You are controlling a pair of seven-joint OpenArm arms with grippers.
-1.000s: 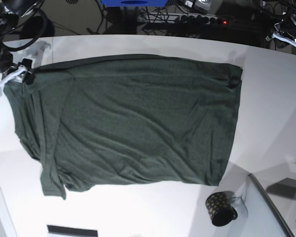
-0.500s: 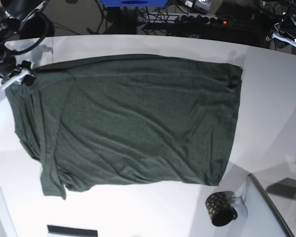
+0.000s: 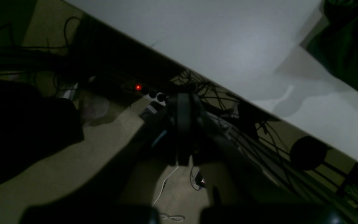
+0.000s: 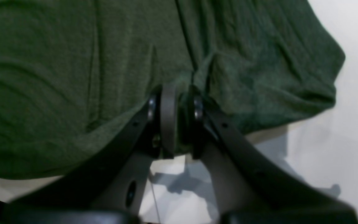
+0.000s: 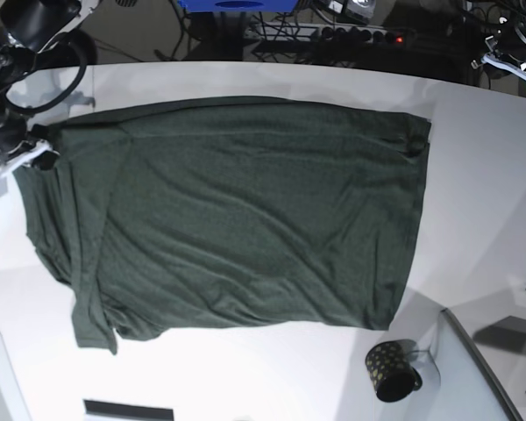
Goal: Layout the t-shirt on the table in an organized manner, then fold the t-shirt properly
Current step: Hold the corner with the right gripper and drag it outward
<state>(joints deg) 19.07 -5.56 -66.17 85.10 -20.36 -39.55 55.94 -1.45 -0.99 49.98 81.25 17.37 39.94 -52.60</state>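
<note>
the right gripper (image 4: pixel 179 121), narrowed on the t-shirt (image 5: pixel 237 219) edge, could lose that thin pinch and rumple the cloth.

Left gripper (image 3: pixel 183 102) at frame centre, dark, jaws pressed together, nothing between them, hanging past the table edge over the floor. White table (image 3: pixel 228 40) across upper right, edge running diagonally down to the right. Corner of dark green t-shirt (image 3: pixel 350 46) at top right, lying on the table. Below the edge: tangled black cables (image 3: pixel 228 102), power strip with red light (image 3: pixel 138 87), beige floor (image 3: pixel 73 174).
</note>
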